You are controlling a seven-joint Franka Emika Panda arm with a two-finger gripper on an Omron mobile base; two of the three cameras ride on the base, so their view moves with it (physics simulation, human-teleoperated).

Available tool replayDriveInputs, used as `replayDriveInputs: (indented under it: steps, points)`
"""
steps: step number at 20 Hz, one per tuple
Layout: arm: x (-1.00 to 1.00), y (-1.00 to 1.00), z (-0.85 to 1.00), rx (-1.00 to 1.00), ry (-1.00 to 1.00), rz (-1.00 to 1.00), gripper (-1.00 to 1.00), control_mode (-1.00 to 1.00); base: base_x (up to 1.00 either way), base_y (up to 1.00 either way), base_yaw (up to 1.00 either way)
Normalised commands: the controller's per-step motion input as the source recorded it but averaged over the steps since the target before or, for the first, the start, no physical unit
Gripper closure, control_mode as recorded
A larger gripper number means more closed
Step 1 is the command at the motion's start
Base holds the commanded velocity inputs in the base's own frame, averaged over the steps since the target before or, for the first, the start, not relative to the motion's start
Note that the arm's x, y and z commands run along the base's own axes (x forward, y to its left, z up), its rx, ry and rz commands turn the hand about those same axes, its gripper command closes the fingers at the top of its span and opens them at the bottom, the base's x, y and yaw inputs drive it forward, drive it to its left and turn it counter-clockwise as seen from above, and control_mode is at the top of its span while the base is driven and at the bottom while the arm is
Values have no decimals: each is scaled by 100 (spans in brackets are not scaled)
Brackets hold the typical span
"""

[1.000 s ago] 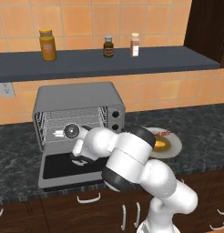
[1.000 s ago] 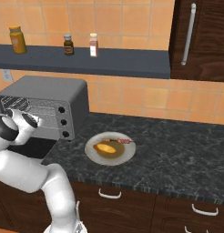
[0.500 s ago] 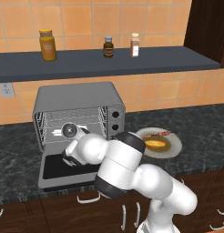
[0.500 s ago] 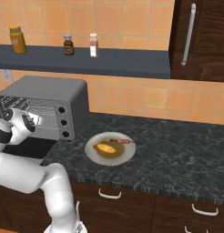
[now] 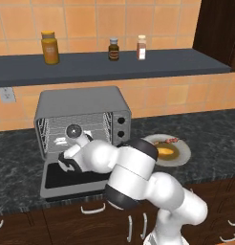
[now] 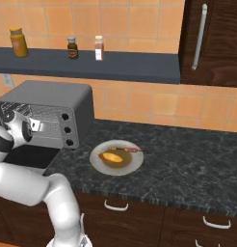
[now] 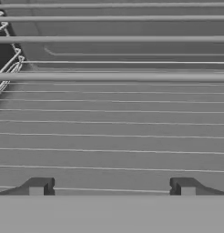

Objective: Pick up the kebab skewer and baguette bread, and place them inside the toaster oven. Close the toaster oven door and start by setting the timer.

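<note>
The boxy grey metal toaster oven (image 5: 83, 119) stands on the dark speckled stone table (image 6: 188, 159) with its drop-down, dark-glass toaster oven door (image 5: 74, 179) lying open and flat. The white arm reaches into the open front, so the two-finger gripper (image 7: 112, 186) faces the bare wire racks (image 7: 112, 113) from very near, its jaws spread wide and holding nothing. Both foods sit outside the oven, on the round pale plate (image 6: 98, 164) just to its right: the small oblong golden-orange baguette bread (image 6: 112, 157) lies near the plate's middle, and the thin kebab skewer (image 6: 126, 150) with reddish-brown chunks lies along the far edge just beside it. Judging by this, neither item has been loaded yet, so the hand must back out and swing over to the plate. The risks lie there: pulling out carelessly could snag a finger on the rack wires or knock the open door, and the skewer is slim and low, so the jaws may close on the plate rim or nudge the bread off instead. Closing the door now would leave the oven without food.
</note>
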Motion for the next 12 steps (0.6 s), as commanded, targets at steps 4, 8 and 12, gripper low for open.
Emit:
replayDriveInputs:
  steps: [4, 8, 12]
  points:
    - [-94, 0, -94, 0, 14, 4, -100, -100, 0, 0, 0]
    - [-84, 0, -77, 0, 33, 0, -100, -100, 0, 0, 0]
    - [-100, 0, -85, 0, 23, 0, -100, -100, 0, 0, 0]
